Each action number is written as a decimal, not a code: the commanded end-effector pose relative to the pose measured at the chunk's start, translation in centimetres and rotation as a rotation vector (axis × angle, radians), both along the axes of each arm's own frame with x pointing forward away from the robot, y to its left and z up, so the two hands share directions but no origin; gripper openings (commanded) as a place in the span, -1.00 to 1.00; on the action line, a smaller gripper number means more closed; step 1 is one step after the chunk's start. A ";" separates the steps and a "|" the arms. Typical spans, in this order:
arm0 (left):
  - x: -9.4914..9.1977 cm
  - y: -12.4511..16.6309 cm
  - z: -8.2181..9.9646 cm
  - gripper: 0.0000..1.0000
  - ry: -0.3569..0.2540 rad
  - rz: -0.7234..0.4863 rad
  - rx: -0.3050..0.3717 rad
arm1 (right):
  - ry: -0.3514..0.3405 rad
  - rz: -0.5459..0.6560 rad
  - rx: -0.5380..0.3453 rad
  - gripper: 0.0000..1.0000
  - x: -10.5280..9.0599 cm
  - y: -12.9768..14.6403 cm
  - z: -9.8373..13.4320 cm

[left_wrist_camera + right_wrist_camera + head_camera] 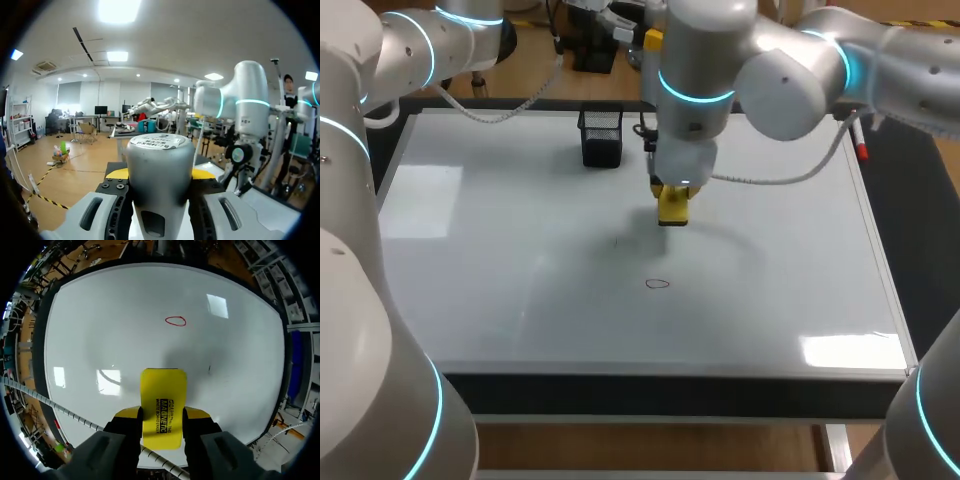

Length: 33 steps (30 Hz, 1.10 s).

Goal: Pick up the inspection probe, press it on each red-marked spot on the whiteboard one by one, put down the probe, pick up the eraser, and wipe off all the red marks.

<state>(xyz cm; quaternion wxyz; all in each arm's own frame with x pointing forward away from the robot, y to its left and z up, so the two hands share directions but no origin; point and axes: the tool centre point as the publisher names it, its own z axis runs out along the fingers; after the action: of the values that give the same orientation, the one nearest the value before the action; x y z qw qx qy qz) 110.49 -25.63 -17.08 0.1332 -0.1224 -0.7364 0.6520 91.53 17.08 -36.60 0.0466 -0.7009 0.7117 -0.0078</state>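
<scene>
Whiteboard [520, 250], right pincer [162, 413] clamps eraser [162, 390], left pincer [160, 173] probe [160, 192]

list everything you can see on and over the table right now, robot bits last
whiteboard: 1, white, covering the table top
red mark: 1, red oval outline, on the whiteboard, ahead of the eraser
dark speck: 1, dark, on the whiteboard near the eraser
mesh holder: 1, black, standing near the whiteboard's far edge
pen-like thing: 1, white with red end, at the whiteboard's right edge
eraser: 1, yellow, over the whiteboard's middle
inspection probe: 1, silver cylinder, held off the table
left arm: 1, pale grey, far left corner, jaws shut on the inspection probe
right arm: 1, pale grey, over mid-board, jaws shut on the eraser
</scene>
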 end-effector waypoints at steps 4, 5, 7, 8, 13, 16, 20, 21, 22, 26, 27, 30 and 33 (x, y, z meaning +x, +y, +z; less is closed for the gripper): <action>0.7 0.0 -0.1 -1.00 0.004 -0.016 -0.002 | 0.038 0.003 -0.030 -1.00 1.8 1.7 -2.3; 0.7 0.0 -0.1 -1.00 0.004 -0.016 -0.002 | 0.040 0.003 -0.031 -1.00 1.8 1.8 -2.4; 0.7 0.0 -0.1 -1.00 0.004 -0.016 -0.002 | 0.044 0.005 -0.029 -1.00 1.9 1.9 -2.6; 0.7 0.0 -0.1 -1.00 0.004 -0.016 -0.002 | 0.046 0.006 -0.029 -1.00 2.0 2.0 -2.8; 0.7 0.0 -0.1 -1.00 0.004 -0.016 -0.002 | 0.060 0.007 -0.029 -1.00 2.2 2.2 -3.3; 0.7 0.0 -0.1 -1.00 0.004 -0.016 -0.002 | 0.068 0.003 -0.029 -1.00 2.4 2.1 -3.7; 0.7 0.0 -0.1 -1.00 0.004 -0.016 -0.002 | 0.077 -0.003 -0.032 -1.00 2.6 1.9 -4.1; 0.7 0.0 -0.1 -1.00 0.004 -0.016 -0.002 | 0.079 -0.004 -0.033 -1.00 2.7 1.9 -4.2; 0.7 0.0 -0.1 -1.00 0.004 -0.016 -0.002 | 0.082 -0.005 -0.034 -1.00 2.7 1.8 -4.3; 0.7 0.0 -0.1 -1.00 0.004 -0.016 -0.002 | 0.091 -0.010 -0.036 -1.00 2.9 1.5 -4.6; 0.7 0.0 -0.1 -1.00 0.004 -0.016 -0.002 | 0.092 -0.011 -0.035 -1.00 2.9 1.4 -4.6; 0.7 0.0 -0.1 -1.00 0.004 -0.016 -0.002 | 0.099 -0.010 -0.035 -1.00 2.9 1.2 -4.7; 0.7 0.0 -0.1 -1.00 0.004 -0.016 -0.002 | 0.106 -0.006 -0.033 -1.00 2.8 1.1 -4.9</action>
<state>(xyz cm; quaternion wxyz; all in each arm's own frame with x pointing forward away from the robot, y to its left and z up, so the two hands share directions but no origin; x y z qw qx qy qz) 110.49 -25.63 -17.08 0.1332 -0.1225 -0.7364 0.6519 94.12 18.27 -41.43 -0.0010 -0.6977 0.7162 0.0168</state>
